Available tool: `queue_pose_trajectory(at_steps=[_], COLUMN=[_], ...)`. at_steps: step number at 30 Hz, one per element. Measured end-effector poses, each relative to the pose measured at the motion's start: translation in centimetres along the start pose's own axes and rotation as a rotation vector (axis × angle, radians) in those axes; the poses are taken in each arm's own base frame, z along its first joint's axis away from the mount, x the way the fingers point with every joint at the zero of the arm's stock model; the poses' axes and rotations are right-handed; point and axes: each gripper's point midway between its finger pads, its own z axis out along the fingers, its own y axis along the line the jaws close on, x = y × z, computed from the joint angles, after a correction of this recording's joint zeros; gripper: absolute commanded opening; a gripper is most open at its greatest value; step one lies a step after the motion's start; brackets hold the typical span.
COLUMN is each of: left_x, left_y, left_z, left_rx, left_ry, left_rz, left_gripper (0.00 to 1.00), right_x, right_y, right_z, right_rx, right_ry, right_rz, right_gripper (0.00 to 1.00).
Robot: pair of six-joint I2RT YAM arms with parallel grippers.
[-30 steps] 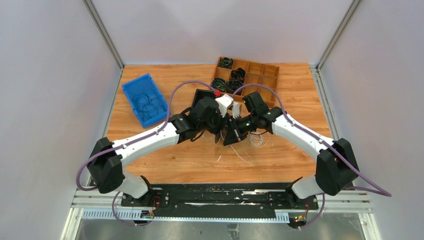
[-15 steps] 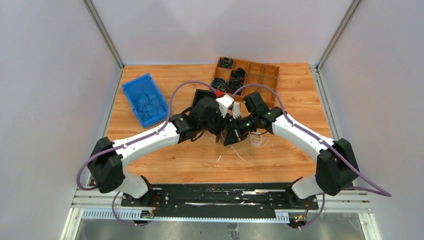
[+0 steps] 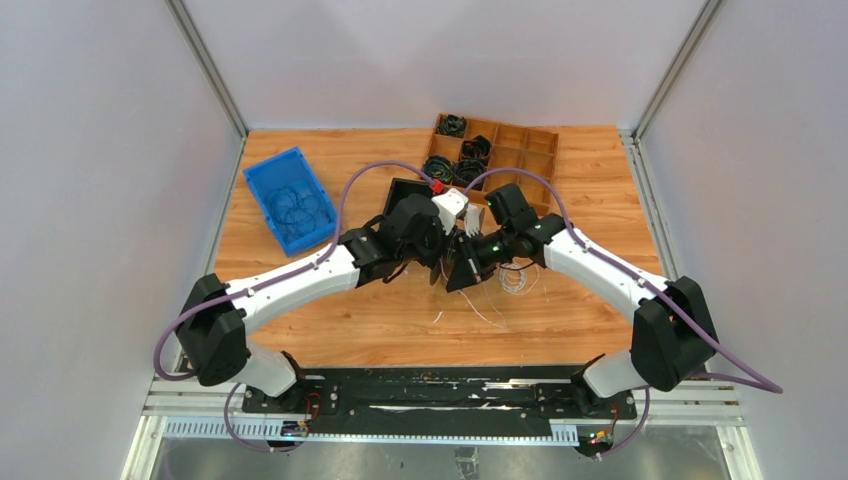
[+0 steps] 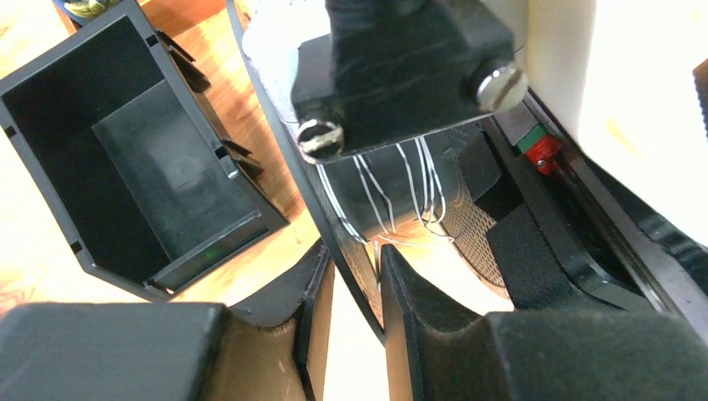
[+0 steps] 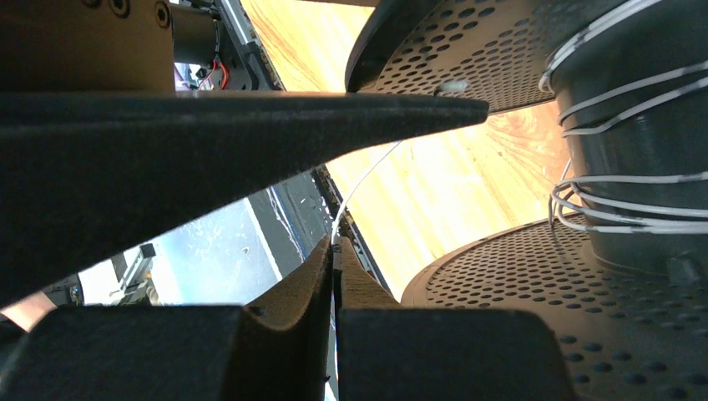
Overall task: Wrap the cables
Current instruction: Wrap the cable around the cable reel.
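**Cables: slip, slack and snag hazards during winding**

The cables (image 5: 622, 178) are thin white wire. Several turns lie around the hub of a black spool (image 5: 518, 309) with perforated flanges, which sits between the two wrists. A loose tangle (image 3: 515, 281) of the same wire lies on the table (image 3: 400, 320), just right of the grippers in the top view. The right gripper (image 5: 334, 249) has its jaws pressed together on a single strand that runs up to the spool. The left gripper (image 4: 355, 263) straddles the rim of one flange with its jaws partly spread; whether they bear on the rim cannot be told.

Probable faults:

1. Strand slip. The wire is very thin and pinched at the fingertips only, so a pull from the spool could draw it out.
2. Loose turns. The turns on the hub sit spaced and uneven, and with tension lost they could spring over a flange.
3. Snag. The tangle could tighten into a knot as wire is drawn from it.
4. Spool shift. An insecure hold on the rim could let the spool tilt or drop.
5. Contact. The wrists work very close together and could collide.
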Motion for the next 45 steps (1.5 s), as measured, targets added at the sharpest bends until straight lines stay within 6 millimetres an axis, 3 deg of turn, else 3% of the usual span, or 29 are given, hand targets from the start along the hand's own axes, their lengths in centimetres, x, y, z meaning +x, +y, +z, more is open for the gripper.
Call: queue_pose_trajectory(at_steps=[13, 23, 28, 45], left_x=[0.0, 0.1, 0.3, 0.5], left_y=[0.8, 0.3, 0.0, 0.8], left_z=[0.3, 0.3, 0.3, 0.6], left_rx=[-0.049, -0.041, -0.033, -0.087], left_ry=[-0.003, 0.001, 0.009, 0.016], left_rz=[-0.007, -0.011, -0.011, -0.022], left_gripper=[0.12, 0.32, 0.34, 0.12], right_x=[-0.1, -0.3, -0.7, -0.9], right_y=[0.4, 0.1, -0.5, -0.7], right_z=[0.1, 0.1, 0.1, 0.3], right_rx=[-0.024, -0.011, 0.026, 0.041], right_ry=[-0.002, -0.004, 0.004, -0.014], right_rz=[-0.006, -0.005, 0.016, 0.043], right_gripper=[0.0, 0.0, 0.01, 0.01])
